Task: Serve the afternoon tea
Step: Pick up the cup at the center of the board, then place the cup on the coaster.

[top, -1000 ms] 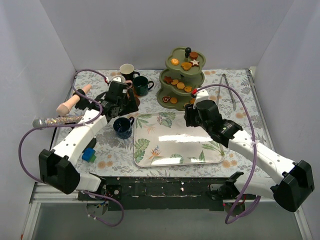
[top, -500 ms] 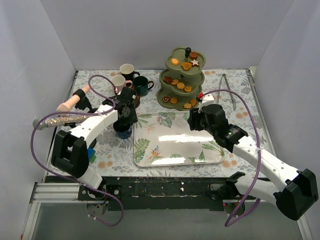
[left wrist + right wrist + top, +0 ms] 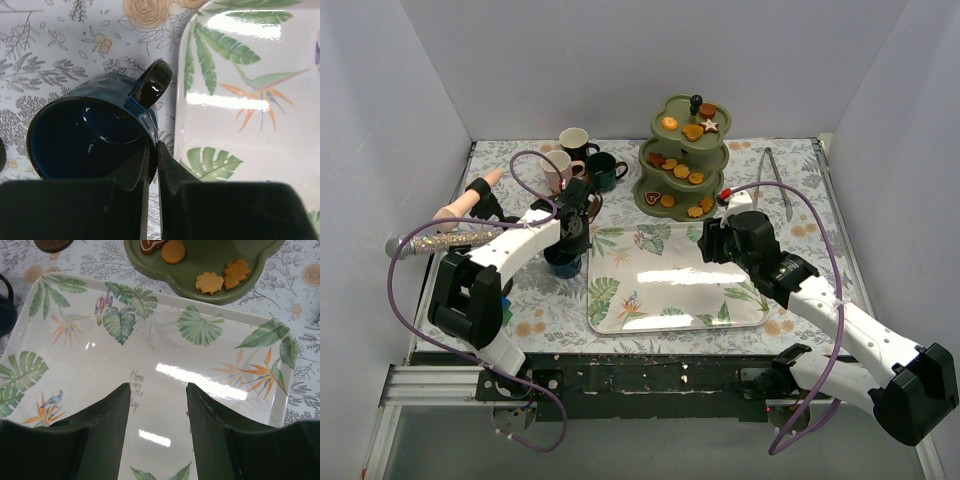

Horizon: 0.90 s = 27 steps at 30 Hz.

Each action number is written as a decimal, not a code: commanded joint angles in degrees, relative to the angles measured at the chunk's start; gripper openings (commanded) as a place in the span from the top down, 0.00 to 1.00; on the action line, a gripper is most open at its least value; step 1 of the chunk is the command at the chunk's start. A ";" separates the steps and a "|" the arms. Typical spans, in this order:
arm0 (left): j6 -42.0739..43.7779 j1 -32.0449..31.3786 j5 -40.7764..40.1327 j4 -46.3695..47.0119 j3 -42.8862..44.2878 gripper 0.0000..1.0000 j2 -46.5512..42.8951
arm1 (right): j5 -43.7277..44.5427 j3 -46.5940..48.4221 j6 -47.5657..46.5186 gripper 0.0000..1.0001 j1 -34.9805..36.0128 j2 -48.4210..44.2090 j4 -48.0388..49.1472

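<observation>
Since one second earlier, the left arm has swung inward from the back mugs, and its left end effector point(image 3: 570, 236) has come down and closed on the blue mug point(image 3: 563, 262).

Top external view: the blue mug stands on the table point(image 3: 800, 200) just beside the left edge of the leaf-printed tray point(image 3: 660, 290). White mug point(image 3: 575, 140), pink mug point(image 3: 558, 166) and green mug point(image 3: 605, 172) are grouped behind it. The olive-green three-tier stand point(image 3: 645, 155), topped by a black knob point(image 3: 696, 100), carries orange and brown biscuits point(image 3: 692, 130) on every tier. The right end effector point(image 3: 708, 240) hangs over the tray's far right corner.

Left wrist view: the blue mug point(image 3: 85, 135) is glossy, dark inside and upright, its handle point(image 3: 152, 87) turned towards the tray point(image 3: 240, 100). The left end effector point(image 3: 152, 150) is clamped on the mug wall beside the handle, one finger inside and one outside.

Right wrist view: the right end effector point(image 3: 157, 387) has its fingers apart and grips nothing above the tray point(image 3: 200, 365). Beyond it, the stand's lowest tier point(image 3: 250, 260) holds flower-shaped biscuits point(image 3: 210, 282).
</observation>
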 commanded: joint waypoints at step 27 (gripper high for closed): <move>43.79 0.84 5.67 7.36 33.89 1.00 19.28 | -2.01 4.26 3.31 0.44 -2.30 6.18 1.93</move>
